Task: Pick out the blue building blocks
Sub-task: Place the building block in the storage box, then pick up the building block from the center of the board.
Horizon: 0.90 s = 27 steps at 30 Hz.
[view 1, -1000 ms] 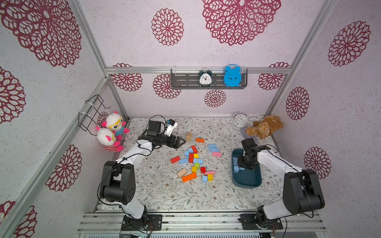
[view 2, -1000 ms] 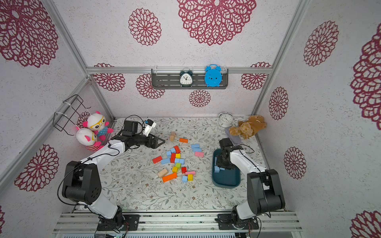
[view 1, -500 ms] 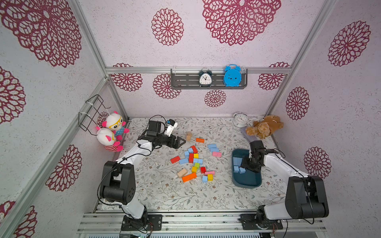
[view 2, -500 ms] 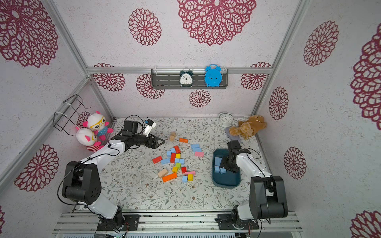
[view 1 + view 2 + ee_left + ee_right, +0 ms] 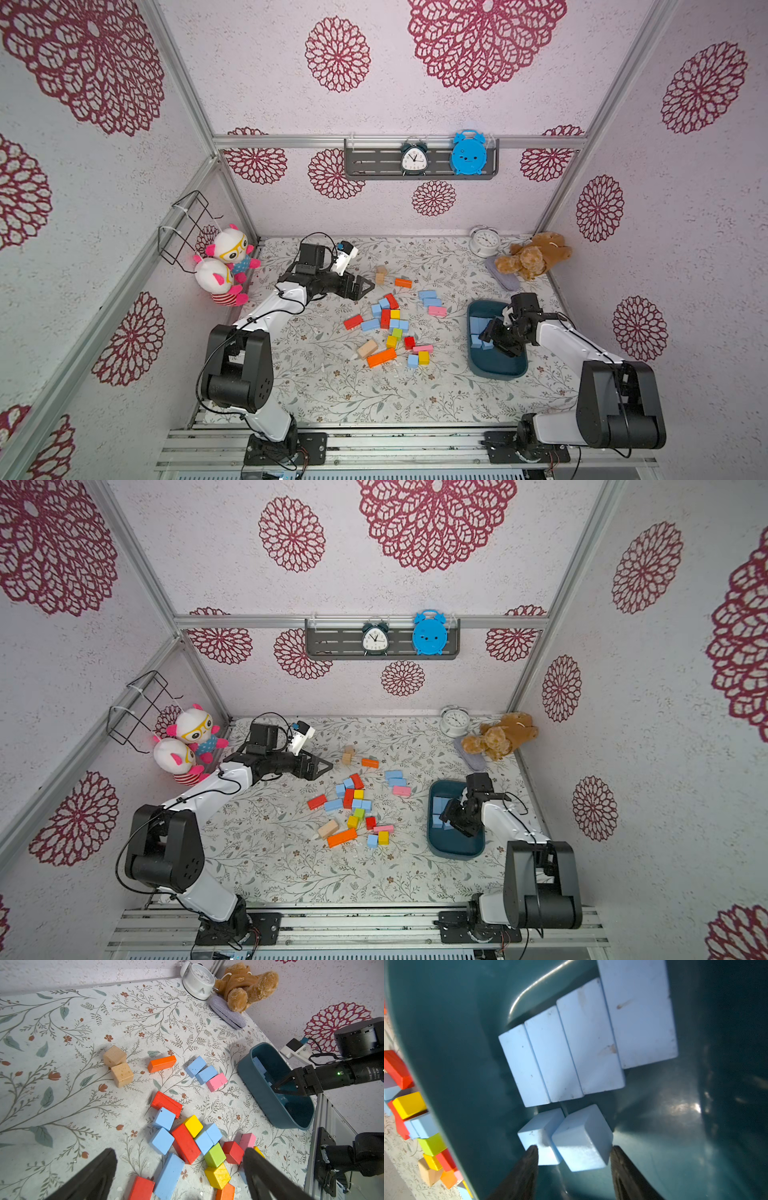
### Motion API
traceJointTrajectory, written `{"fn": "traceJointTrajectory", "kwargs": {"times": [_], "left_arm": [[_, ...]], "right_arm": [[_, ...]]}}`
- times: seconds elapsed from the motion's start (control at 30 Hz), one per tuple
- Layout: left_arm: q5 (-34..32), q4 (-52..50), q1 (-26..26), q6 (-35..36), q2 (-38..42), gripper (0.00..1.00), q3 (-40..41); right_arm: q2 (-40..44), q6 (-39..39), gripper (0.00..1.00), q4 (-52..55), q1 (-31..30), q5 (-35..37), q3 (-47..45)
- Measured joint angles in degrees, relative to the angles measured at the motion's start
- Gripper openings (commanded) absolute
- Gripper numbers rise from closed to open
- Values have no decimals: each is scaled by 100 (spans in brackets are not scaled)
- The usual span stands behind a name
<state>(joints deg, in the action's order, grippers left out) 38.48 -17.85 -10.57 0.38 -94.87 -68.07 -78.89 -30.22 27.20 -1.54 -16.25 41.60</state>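
Our right gripper (image 5: 574, 1148) hangs inside the teal tub (image 5: 446, 1047), its jaws parted either side of a blue cube (image 5: 581, 1138) that rests beside another cube and four blue bricks (image 5: 591, 1043). Our left gripper (image 5: 365, 286) gapes wide and empty beside the mixed pile (image 5: 193, 1140), where more blue blocks (image 5: 164, 1119) lie on the table.

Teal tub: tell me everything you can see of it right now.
The tub is dark teal, glossy, plastic-looking, oblong with rounded corners and sloping walls. It stands upright on the table, right side. Inside lie blue building blocks: four bricks side by side, two cubes by them. The right gripper reaches in, open, astride one cube.
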Motion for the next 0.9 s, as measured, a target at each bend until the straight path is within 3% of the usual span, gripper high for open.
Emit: {"fn": "traceJointTrajectory", "kwargs": {"times": [0.3,0.5,0.7,0.9], "left_arm": [[-2,-2,0,-2,-2,99,0],[-20,-107,2,-28,0,100,-13],[-151,-643,170,-260,50,100,-328],[-247,-636,756,-901,393,99,-149]], "right_arm": [[37,-140,58,-326,0,-247,-52],[245,-144,58,205,-4,-133,98],[612,-133,57,938,-195,227,872],[186,-17,56,1279,-966,745,1926]]}}
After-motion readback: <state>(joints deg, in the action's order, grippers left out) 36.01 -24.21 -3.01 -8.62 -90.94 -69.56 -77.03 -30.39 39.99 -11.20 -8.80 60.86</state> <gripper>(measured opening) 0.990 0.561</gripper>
